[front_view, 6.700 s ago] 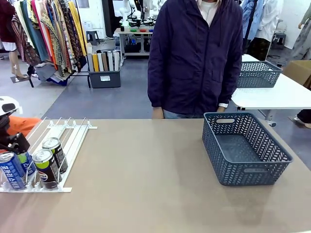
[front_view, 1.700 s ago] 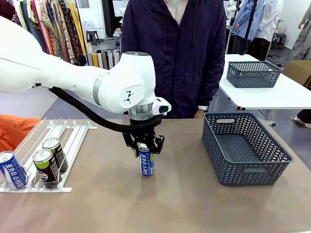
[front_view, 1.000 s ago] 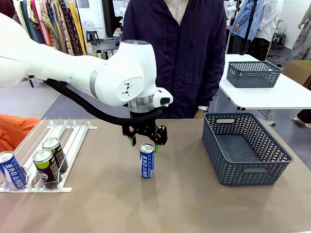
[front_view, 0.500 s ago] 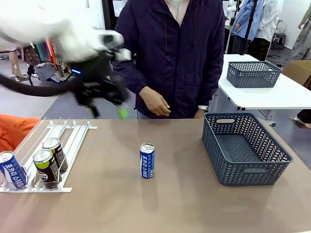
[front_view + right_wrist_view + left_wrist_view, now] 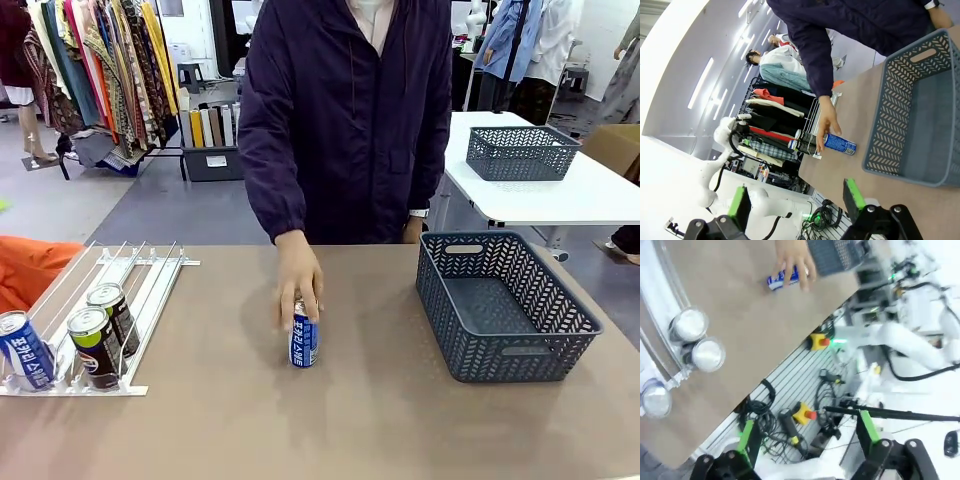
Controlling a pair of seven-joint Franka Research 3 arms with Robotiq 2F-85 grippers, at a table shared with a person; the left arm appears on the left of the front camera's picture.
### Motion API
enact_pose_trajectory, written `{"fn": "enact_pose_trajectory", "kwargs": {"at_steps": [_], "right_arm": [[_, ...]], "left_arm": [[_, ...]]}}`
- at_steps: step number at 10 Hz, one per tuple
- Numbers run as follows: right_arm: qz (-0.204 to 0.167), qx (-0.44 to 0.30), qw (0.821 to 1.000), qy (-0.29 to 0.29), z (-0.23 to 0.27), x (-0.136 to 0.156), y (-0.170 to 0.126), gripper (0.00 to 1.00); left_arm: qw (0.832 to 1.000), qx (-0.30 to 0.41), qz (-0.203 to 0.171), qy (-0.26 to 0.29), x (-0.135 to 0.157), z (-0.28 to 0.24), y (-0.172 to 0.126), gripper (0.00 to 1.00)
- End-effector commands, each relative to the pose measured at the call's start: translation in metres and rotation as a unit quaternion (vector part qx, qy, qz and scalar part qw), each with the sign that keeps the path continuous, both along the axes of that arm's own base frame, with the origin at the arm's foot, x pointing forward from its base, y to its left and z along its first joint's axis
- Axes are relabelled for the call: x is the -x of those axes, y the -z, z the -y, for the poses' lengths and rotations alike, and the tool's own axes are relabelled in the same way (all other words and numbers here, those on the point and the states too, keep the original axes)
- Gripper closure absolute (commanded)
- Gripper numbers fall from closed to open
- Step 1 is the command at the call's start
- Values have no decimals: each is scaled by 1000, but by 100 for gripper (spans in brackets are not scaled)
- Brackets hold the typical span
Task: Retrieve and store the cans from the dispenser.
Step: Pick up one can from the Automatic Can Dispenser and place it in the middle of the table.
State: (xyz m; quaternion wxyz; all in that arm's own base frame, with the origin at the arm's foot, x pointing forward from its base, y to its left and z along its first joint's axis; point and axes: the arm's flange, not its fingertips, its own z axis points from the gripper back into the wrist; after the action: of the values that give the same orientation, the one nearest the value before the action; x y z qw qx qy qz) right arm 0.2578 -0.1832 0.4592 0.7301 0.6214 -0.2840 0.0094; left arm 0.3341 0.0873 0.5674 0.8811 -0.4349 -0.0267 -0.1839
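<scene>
Grey-blue lattice basket (image 5: 520, 357) sits at the right of the table (image 5: 250, 430), its bare floor showing, while a person's hand (image 5: 298, 283) grips the top of a blue-and-white can (image 5: 303, 343) standing upright mid-table. At the low end of the white dispenser (image 5: 120, 390) on the left stand a second blue-and-white can (image 5: 25, 352) and two dark cans (image 5: 93, 350). The left pincer (image 5: 807, 440) and right pincer (image 5: 796, 200) both stand wide, holding nothing.
</scene>
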Motion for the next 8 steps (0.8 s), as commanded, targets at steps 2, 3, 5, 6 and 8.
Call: {"fn": "enact_pose_trajectory", "kwargs": {"at_steps": [2,3,5,6,8], "right_arm": [[10,-12,1000,5,-2,-3,-5,0],[10,-12,1000,5,-2,-3,-5,0],[10,-12,1000,5,-2,-3,-5,0],[10,-12,1000,5,-2,-3,-5,0],[10,-12,1000,5,-2,-3,-5,0]], "left_arm": [[977,185,49,-91,34,-80,62,0],[969,209,47,-121,48,-90,81,0],[960,196,4,-202,63,-96,97,0],[969,201,34,-139,59,-110,89,0],[969,201,34,-139,59,-110,89,0]]}}
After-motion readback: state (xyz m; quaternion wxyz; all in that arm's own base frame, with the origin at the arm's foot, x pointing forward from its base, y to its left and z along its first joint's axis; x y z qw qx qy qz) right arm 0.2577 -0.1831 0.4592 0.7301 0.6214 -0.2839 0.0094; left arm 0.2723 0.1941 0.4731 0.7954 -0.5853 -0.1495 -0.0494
